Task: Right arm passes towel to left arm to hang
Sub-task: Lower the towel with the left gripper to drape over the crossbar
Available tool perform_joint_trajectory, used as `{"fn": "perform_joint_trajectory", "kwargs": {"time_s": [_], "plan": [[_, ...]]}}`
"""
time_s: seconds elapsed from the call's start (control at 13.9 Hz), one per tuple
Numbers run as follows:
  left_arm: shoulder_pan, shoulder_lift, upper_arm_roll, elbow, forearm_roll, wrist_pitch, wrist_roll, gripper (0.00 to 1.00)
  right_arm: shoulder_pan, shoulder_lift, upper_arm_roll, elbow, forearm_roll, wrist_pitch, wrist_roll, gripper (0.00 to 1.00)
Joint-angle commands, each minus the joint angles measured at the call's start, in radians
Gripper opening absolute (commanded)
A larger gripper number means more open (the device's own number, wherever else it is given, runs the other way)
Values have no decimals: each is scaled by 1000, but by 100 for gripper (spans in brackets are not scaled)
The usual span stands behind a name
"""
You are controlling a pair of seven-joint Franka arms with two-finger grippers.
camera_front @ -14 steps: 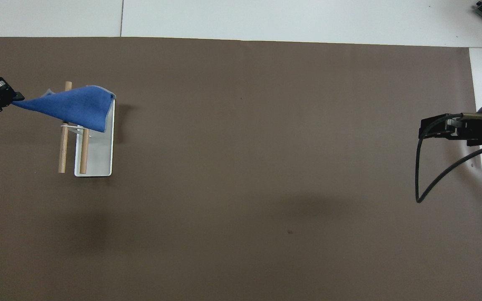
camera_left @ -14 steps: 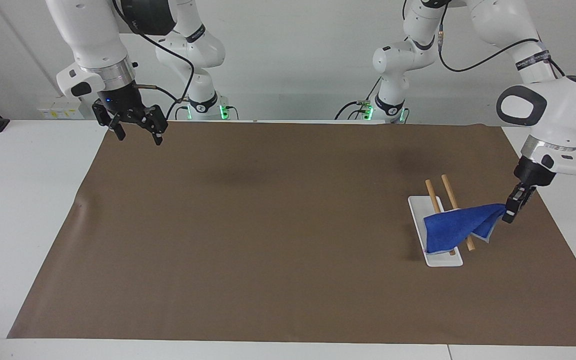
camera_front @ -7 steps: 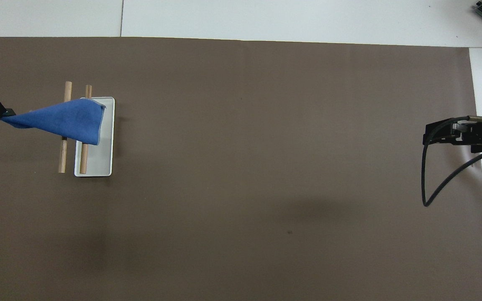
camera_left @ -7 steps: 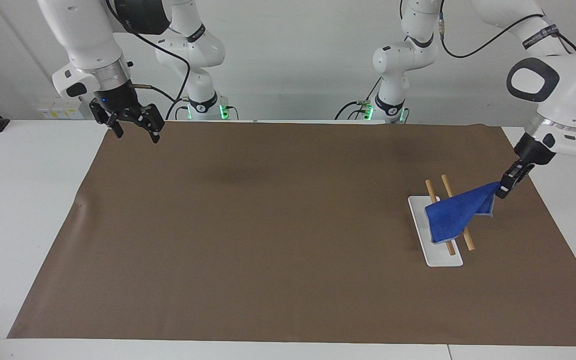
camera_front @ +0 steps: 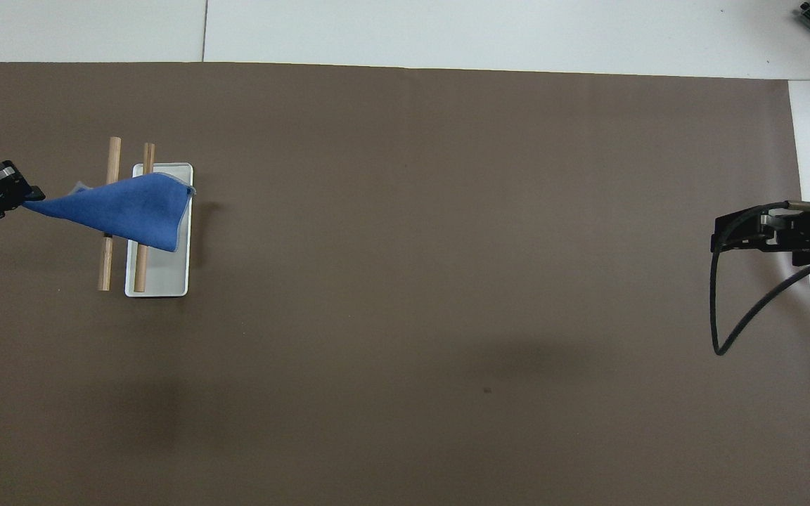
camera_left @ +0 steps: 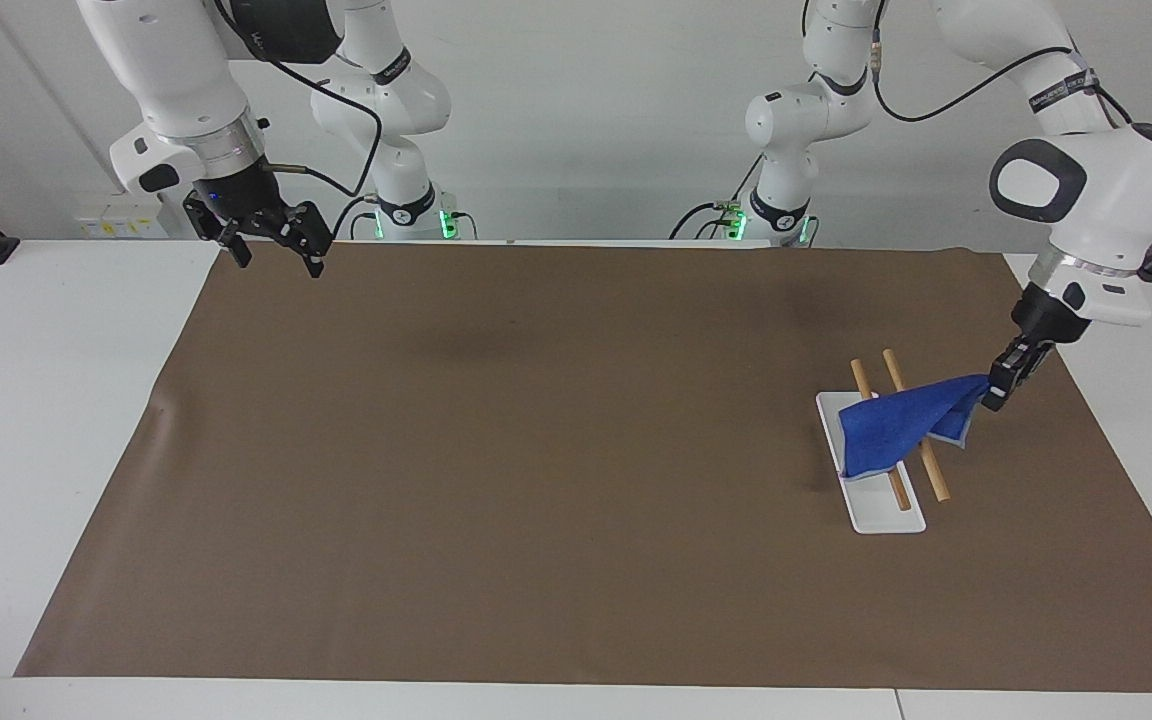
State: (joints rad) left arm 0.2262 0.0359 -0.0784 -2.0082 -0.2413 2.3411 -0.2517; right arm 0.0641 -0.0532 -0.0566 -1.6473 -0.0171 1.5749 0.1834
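The left arm's fingers [camera_left: 994,389] are clenched on one corner of the towel [camera_left: 898,428]; from that pinch the cloth runs away from the fingers, toward the middle of the worktop [camera_left: 536,450], and slopes down across the rack [camera_left: 886,455]; its long axis therefore lies crosswise to the two wooden rods [camera_left: 914,440], which run from nearer the robots to farther off; the free end hangs past the rod more distant from the fingers and drops over the white base tray [camera_left: 876,515], whether touching it I cannot tell.

In the overhead view the same line shows; the left fingers [camera_front: 15,197] sit to one side of both rods, off the rack, and the towel [camera_front: 124,218] stretches from them over both rods [camera_front: 106,263] to the tray's edge [camera_front: 166,281]; the pinched corner is held higher than the rods, so the cloth is taut near the fingers and sagging at its loose end.

The right arm's fingers [camera_left: 271,245] stand apart, grasping nothing, near the middle of the worktop's edge at that arm's end, well apart from the towel; that arm waits.

Judgement: hanging is nearly done; what remains seems to be lowering the held corner just outside the nearer rod and letting go; released too high, the heavier loose end may drag the cloth off toward the tray.
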Motion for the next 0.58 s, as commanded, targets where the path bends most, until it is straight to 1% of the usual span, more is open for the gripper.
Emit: {"fn": "perform_joint_trajectory", "kwargs": {"time_s": [0.0, 0.14, 0.5], "plan": [[-4, -2, 8, -73, 20, 90, 47, 0, 2, -10, -14, -2, 20, -10, -18, 100], [8, 1, 8, -121, 19, 173, 72, 0, 2, -11, -16, -2, 20, -10, -18, 100], [5, -4, 8, -152, 20, 182, 69, 0, 2, -11, -14, -2, 20, -10, -18, 100]]}}
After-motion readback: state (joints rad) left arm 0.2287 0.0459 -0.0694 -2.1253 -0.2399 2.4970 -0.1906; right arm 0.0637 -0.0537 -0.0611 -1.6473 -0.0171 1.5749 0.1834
